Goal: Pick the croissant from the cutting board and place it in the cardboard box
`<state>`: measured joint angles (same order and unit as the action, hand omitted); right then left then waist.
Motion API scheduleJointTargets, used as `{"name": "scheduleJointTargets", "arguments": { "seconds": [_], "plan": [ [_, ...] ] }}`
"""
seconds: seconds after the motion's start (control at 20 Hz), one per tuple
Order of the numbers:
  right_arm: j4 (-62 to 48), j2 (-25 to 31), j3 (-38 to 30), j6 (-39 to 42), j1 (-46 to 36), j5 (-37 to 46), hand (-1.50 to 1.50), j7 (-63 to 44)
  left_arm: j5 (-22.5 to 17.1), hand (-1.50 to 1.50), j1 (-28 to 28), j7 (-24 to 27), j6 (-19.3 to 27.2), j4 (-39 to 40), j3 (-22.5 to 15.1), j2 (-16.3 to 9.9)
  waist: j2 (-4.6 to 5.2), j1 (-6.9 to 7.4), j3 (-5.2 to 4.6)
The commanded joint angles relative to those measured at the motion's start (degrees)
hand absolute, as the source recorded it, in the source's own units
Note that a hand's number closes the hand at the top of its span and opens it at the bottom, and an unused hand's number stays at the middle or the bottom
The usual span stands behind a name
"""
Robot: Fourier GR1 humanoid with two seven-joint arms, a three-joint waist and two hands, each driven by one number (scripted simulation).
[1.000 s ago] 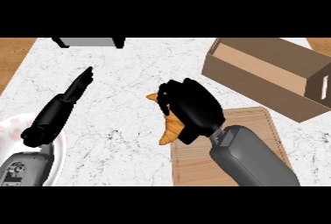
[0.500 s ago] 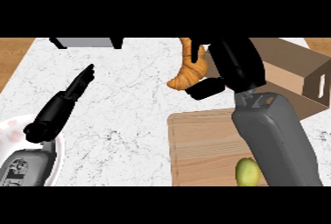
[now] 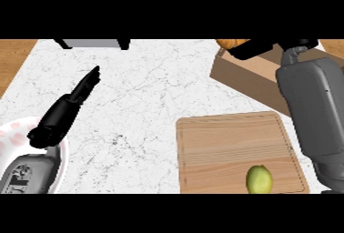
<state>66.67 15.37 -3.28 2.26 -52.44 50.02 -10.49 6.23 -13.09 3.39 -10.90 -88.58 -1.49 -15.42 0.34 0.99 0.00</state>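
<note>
Only an orange end of the croissant [image 3: 231,43] shows, at the top edge of the head view. My right hand [image 3: 260,47] is curled round it, and the grey forearm reaches up along the right side. Hand and croissant hover over the far left corner of the cardboard box [image 3: 245,77], which stands at the upper right and is partly hidden by the forearm. The wooden cutting board [image 3: 222,145] lies at the lower right with no croissant on it. My left hand [image 3: 66,111] rests open at the left, fingers straight and pointing up the counter.
A yellow-green fruit [image 3: 259,179] lies near the board's front edge. A white plate [image 3: 15,134] with pink marks sits at the lower left, under my left forearm. A dark grey object [image 3: 91,43] stands at the counter's back edge.
My right hand has carried the croissant off the cutting board, up and to the right, to the box's far corner. The right arm has moved aside, showing the fruit. The left hand has stayed still.
</note>
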Motion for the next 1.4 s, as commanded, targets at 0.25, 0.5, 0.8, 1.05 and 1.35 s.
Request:
{"name": "scheduleJointTargets", "arguments": {
  "seconds": [0.25,0.5,0.8,1.05,1.35],
  "plan": [
    [-23.71,11.1,-2.14,11.75,-5.88,0.49,1.5,7.97,0.46,0.0,-0.39,-0.46,-0.15,-1.66,-0.99,1.17,0.44,1.45,0.02],
    [-34.21,15.16,-2.06,12.24,-5.92,1.78,1.5,17.14,-0.89,0.0,1.39,-0.07,-1.94,-3.1,0.83,-0.63,0.4,1.7,0.06],
    [-44.21,18.35,0.61,18.24,-8.26,4.88,-1.5,23.47,0.97,0.0,-2.26,1.34,-0.96,1.82,0.63,0.4,0.73,1.26,0.06],
    [-47.13,19.25,0.03,21.81,-10.54,3.48,-1.5,34.91,-1.04,0.0,-2.02,-0.08,-2.69,1.28,2.12,-0.36,0.51,1.18,0.08],
    [-47.8,15.87,-18.51,17.43,-11.85,-14.58,-1.5,38.14,0.11,0.0,-2.06,1.24,-1.48,2.22,2.5,-0.46,0.65,0.88,0.33]
  ]
}}
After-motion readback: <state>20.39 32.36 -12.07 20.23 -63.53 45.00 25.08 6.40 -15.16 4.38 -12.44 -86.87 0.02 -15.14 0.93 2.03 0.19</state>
